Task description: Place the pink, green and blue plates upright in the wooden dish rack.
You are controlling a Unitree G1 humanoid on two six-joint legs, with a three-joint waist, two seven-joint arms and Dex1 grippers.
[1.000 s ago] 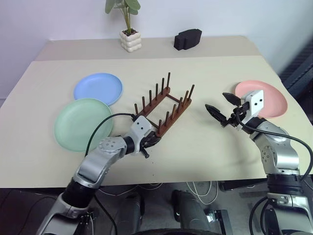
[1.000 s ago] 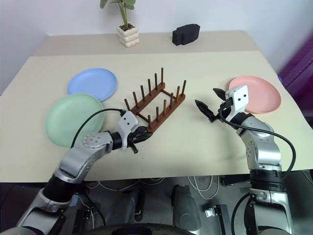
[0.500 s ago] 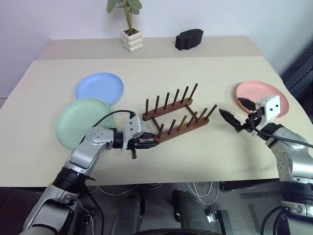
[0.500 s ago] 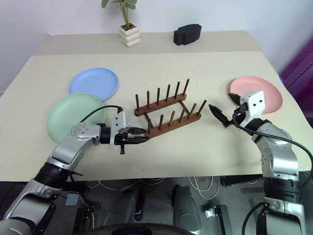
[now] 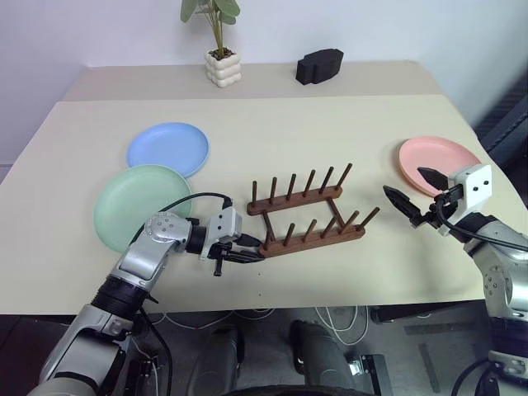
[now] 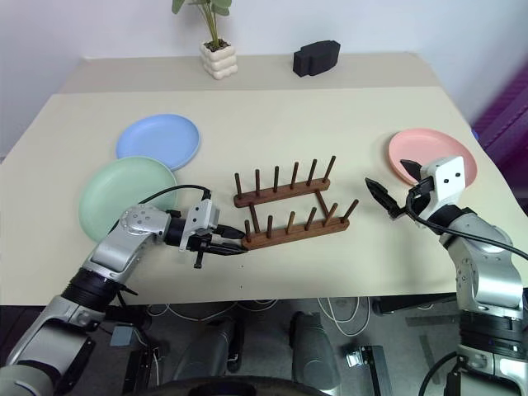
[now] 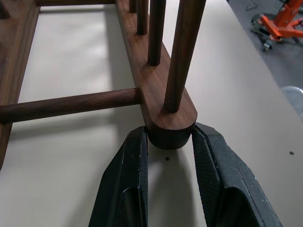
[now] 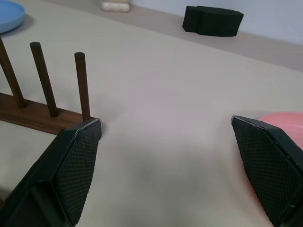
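Left wrist view showing close up what the head views only hint at: left gripper (image 7: pixel 168 146) pinching the rounded end of the wooden dish rack's (image 5: pixel 307 216) near rail, pads (image 7: pixel 135 156) pressing both sides. Right gripper (image 5: pixel 419 189) hanging spread wide and empty, between rack and pink plate (image 5: pixel 439 160). Rack sitting mid-table (image 5: pixel 272 132), green plate (image 5: pixel 140 206) and blue plate (image 5: pixel 167 148) lying flat beyond the left arm; potted plant (image 5: pixel 219 49) and black block (image 5: pixel 318 64) standing at the far edge.

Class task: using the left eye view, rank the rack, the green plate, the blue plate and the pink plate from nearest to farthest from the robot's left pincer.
1. Rack: its near rail end is gripped by the left pincer.
2. Green plate: on the robot's left, beside that arm.
3. Blue plate: behind the green one.
4. Pink plate: far right, across the table.
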